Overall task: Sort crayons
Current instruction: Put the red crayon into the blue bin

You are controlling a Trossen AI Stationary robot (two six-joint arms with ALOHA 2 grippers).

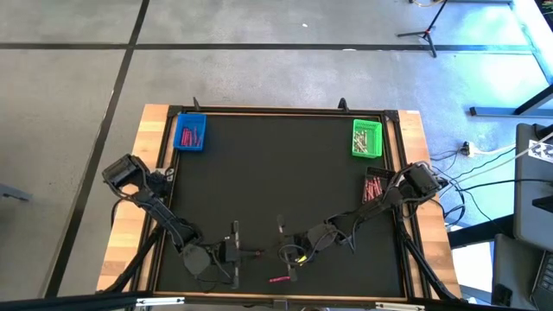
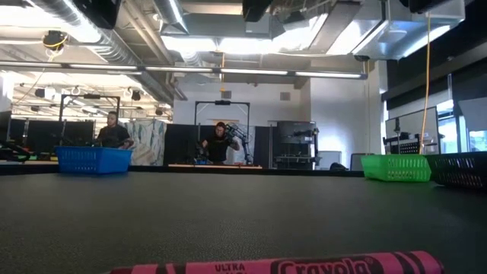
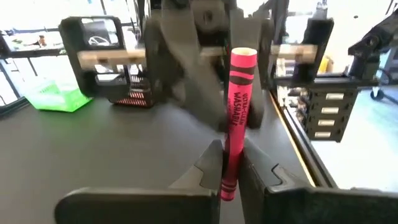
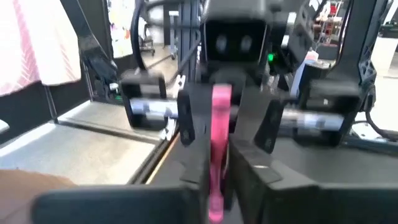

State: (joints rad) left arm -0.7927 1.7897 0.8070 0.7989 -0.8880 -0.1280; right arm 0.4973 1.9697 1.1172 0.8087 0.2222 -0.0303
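- Magenta paper-wrapped wax crayon [image 1: 257, 253] spanning between left gripper [image 1: 235, 253] and right gripper [image 1: 282, 250], near table's front edge
- Pink loose crayon [image 2: 281, 266] flat on black mat
- Clamped on magenta crayon [image 3: 235, 124], axis pointing away towards right arm
- Pinching pink crayon end [image 4: 217, 140], facing left arm

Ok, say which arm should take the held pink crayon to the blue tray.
Left, likely: the left gripper clamps the pink crayon, and the blue tray sits at its side's far corner.
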